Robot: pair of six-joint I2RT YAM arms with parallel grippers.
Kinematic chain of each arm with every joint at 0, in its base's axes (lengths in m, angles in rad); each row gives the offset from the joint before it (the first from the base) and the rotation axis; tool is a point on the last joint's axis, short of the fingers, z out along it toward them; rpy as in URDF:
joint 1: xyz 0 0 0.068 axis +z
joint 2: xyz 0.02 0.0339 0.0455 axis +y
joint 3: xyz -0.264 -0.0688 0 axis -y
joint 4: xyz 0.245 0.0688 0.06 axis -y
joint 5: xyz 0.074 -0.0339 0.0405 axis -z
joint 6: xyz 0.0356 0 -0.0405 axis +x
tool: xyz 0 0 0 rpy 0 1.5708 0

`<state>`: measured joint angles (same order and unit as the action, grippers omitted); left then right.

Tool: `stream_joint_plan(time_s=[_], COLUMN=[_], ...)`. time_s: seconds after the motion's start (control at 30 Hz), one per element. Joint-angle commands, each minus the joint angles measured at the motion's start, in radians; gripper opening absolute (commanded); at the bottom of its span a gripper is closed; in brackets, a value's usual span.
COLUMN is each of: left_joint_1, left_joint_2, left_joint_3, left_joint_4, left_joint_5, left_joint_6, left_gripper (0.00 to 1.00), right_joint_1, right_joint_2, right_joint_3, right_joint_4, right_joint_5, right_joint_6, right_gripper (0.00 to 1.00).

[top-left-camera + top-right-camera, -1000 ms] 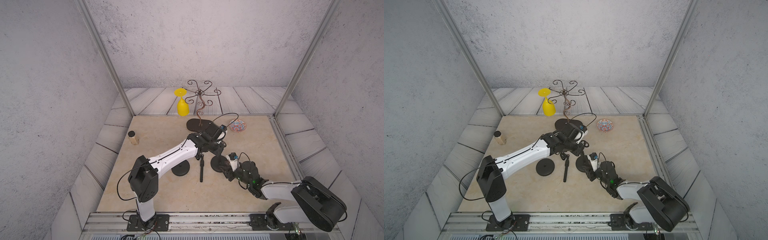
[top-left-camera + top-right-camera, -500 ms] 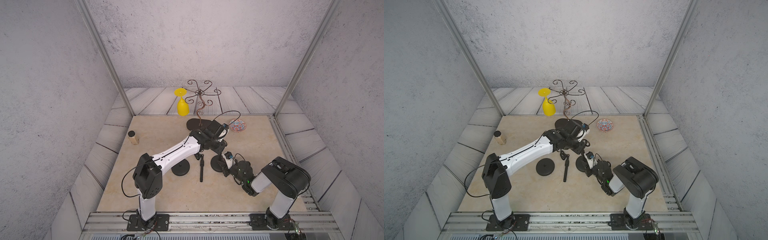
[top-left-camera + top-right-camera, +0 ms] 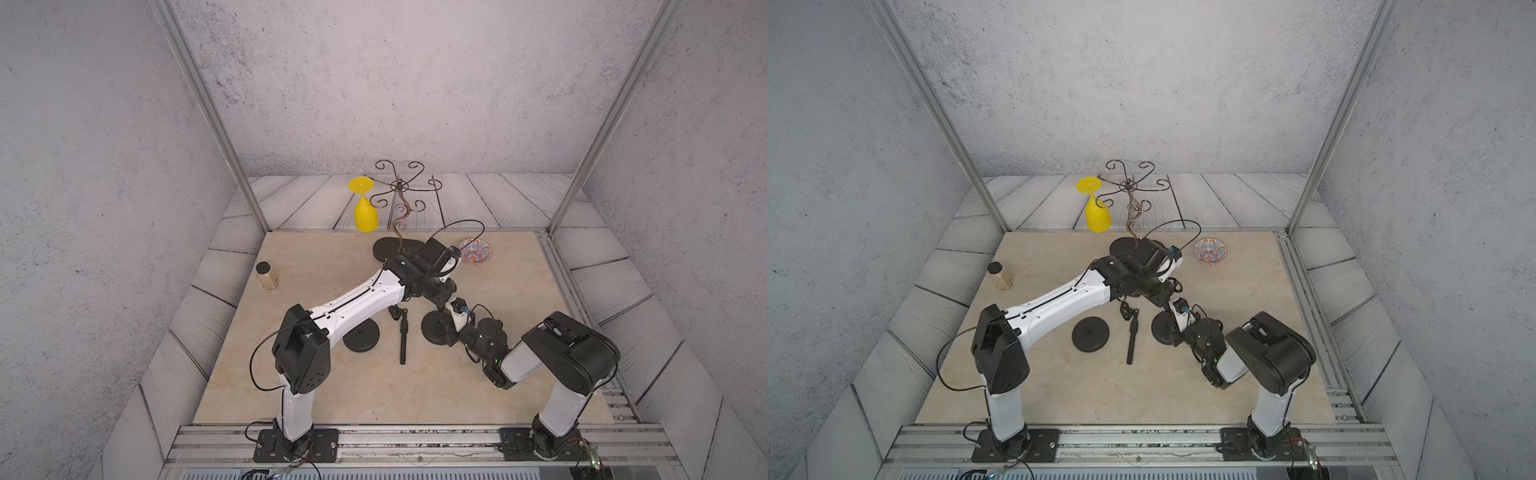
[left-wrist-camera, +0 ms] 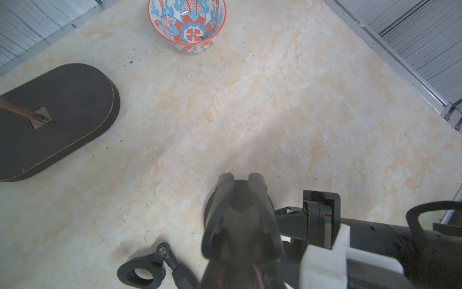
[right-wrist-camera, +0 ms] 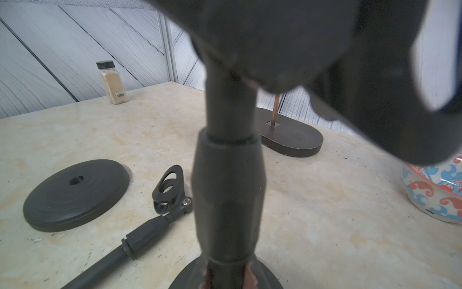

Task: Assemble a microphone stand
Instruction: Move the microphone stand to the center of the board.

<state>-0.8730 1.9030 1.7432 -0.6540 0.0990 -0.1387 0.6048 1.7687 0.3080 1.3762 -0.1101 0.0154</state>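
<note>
Surface: beige marble-look tabletop (image 3: 332, 395), grey plank surround, rough grey walls.
Top views: both arms meet over one black round disc base (image 3: 428, 332). The matte black upright stand pole (image 5: 228, 187) standing on it is mostly hidden under the left gripper (image 4: 241, 179).
Left wrist view: pole seen end-on, one curved black finger (image 4: 226, 182) on each side of its top.
Right wrist view: pole side-on with a thicker tapered collar at mid-height. On the pole, just below the collar, worn brownish pads (image 5: 250, 274) sit on both sides.
Left jaws: clamped on the pole's top.
Right gripper (image 5: 228, 275): jaws closed on the pole just below the collar.
Spare parts: second black disc base with a centre hole (image 5: 75, 192), lying flat toward the left arm's side. Between the two discs lies a second black pole with a ring-shaped mic clip (image 5: 168, 185) on a screw hinge.
Clutter: red-and-blue patterned glazed bowl (image 4: 187, 22), dark oval base of a brown scrolled-wire stand (image 4: 62, 112), glass spice jar with tan powder and black cap (image 5: 112, 85), upturned yellow goblet (image 3: 365, 212) at the back edge.
</note>
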Motion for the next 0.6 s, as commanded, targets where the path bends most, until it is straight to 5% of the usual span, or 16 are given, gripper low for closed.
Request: stream_joint_plan(time_s=[0.0, 0.37, 0.57], left_joint_1=[-0.021, -0.052, -0.048], left_joint_2=[0.046, 0.054, 0.048], left_joint_3=[-0.022, -0.052, -0.063], left_joint_4=[-0.072, -0.051, -0.067], left_joint_5=[-0.022, -0.039, -0.095], left_joint_6=[0.005, -0.044, -0.070], left_gripper=[0.15, 0.15, 0.15], right_joint_1=[-0.003, 0.003, 0.058], right_joint_2=[0.009, 0.017, 0.021], right_joint_3=[-0.021, -0.020, -0.025], right_joint_4=[0.026, 0.026, 0.026], right_joint_5=[-0.010, 0.051, 0.282], right_joint_6=[0.018, 0.077, 0.155], right_gripper=[0.16, 0.09, 0.00])
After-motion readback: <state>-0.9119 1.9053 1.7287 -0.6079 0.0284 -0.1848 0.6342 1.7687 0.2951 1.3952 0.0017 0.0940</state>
